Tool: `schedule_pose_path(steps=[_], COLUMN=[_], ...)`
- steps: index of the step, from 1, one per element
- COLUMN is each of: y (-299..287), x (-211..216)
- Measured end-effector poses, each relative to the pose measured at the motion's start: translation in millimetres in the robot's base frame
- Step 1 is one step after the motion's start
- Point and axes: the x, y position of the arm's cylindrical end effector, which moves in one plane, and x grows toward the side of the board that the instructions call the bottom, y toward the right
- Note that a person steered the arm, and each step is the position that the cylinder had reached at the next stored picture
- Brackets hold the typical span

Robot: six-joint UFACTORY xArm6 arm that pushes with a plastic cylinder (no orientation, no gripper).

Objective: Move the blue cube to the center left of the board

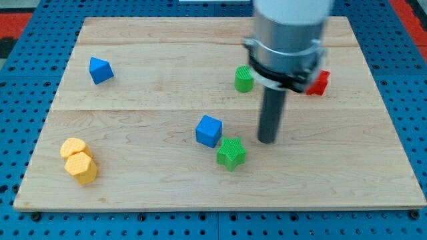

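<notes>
Blue plastic cube [209, 131] mid-board on wooden board [167, 187], green star block [231, 153] touching it, my tip [267, 141] just right of both, no pincer fitted, red block [319, 83] half hidden behind the arm.

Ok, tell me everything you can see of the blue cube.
The blue cube is a small, solid-coloured block that looks like matte plastic, with a lighter top face and two darker side faces showing. It sits flat on the wooden board, turned so one corner points toward the view's bottom, near the board's middle. The green star lies close at its lower right; whether they touch is unclear. My tip stands apart to its right.
</notes>
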Motion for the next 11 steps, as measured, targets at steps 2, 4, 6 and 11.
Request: schedule_pose_path(steps=[2, 4, 6, 11], y=[-102.6, -270.8, -172.7, -164.5], x=[-27.4, -49.3, -20.5, -100.9])
